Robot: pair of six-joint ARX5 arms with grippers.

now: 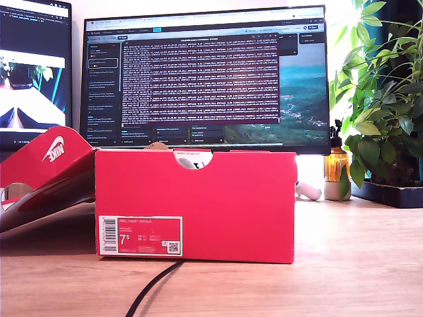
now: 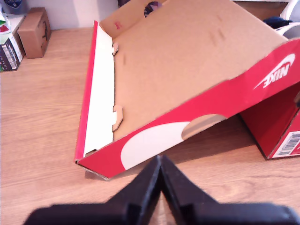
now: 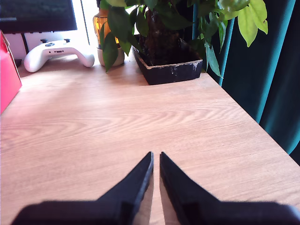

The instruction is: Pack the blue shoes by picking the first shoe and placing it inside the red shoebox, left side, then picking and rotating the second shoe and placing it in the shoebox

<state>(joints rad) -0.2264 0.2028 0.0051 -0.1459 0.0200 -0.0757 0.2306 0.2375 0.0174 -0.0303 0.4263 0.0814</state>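
Observation:
The red shoebox [image 1: 218, 198] stands in the middle of the exterior view, its white 7.5 label [image 1: 140, 236] facing the camera. Something white [image 1: 187, 160] shows through the half-round notch. Its lid [image 1: 46, 162] leans open at the exterior view's left. My first gripper [image 2: 161, 161] is shut on nothing, just short of the lid [image 2: 187, 61], whose brown inside faces it. A corner of the shoebox [image 2: 276, 122] shows beside the lid, and a navy and white bit of a blue shoe [image 2: 283, 23] shows beyond it. My second gripper [image 3: 155, 157] is shut and empty over bare table, with the shoebox's side [image 3: 7, 75] well off to one side. Neither gripper shows in the exterior view.
A monitor [image 1: 205, 72] stands behind the box. A potted plant [image 1: 386, 99], an amber bottle [image 1: 336, 165] and a white game controller [image 3: 56, 52] sit at the exterior view's right. A black cable [image 1: 152, 287] runs from under the box's front. A small cardboard box [image 2: 35, 33] lies beyond the lid.

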